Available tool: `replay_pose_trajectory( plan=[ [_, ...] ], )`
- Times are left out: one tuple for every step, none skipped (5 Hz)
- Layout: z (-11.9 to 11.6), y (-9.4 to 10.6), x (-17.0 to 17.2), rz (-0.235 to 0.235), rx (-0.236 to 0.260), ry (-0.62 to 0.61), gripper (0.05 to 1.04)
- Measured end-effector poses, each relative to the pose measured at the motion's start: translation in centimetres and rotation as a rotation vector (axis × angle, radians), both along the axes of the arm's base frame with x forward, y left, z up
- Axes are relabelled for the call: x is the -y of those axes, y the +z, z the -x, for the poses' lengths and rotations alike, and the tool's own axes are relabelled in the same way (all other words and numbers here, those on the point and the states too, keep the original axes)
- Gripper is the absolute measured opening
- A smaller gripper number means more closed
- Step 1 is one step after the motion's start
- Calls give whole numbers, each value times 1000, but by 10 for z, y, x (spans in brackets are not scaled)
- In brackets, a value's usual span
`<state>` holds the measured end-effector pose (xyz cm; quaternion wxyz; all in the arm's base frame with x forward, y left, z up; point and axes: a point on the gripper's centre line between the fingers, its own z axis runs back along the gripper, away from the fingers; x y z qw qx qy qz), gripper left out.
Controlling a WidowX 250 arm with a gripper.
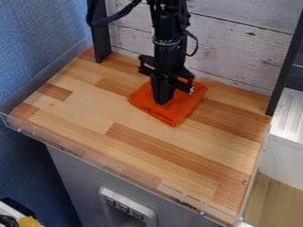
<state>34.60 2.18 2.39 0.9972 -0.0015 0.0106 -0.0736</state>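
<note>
Orange cloth (190, 98) folded on wood counter (83, 108), toward counter's rear edge. Gripper (161, 101) points down onto cloth; can't tell if it's spread, pressed together or pinching. Plank wall (237, 48) behind counter, clear lip (112, 165) along counter's front.

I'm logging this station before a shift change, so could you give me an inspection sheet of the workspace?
Surface: wood top in lighter and darker strips, with a clear rim along the front.
Things: folded orange cloth lying towards the back.
Clutter: yellow thing at the lower-left corner of the view, off the surface.
Gripper: black gripper pointing down over the cloth; contact can't be settled.
Cables: thick dark cable at upper left; thin loop beside the arm.
Surroundings: blue wall at left, whitish boards behind, white unit at right.
</note>
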Motion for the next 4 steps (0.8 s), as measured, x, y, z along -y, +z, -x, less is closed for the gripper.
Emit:
replay_pose_trajectory(
  plan=[
    [8, -9, 0, -6, -10, 3, 62],
    [10, -13, 1, -14, 1, 17, 62],
    [11, -13, 6, -23, 12, 29, 62],
    [14, -14, 14, -26, 22, 53, 62]
  ],
)
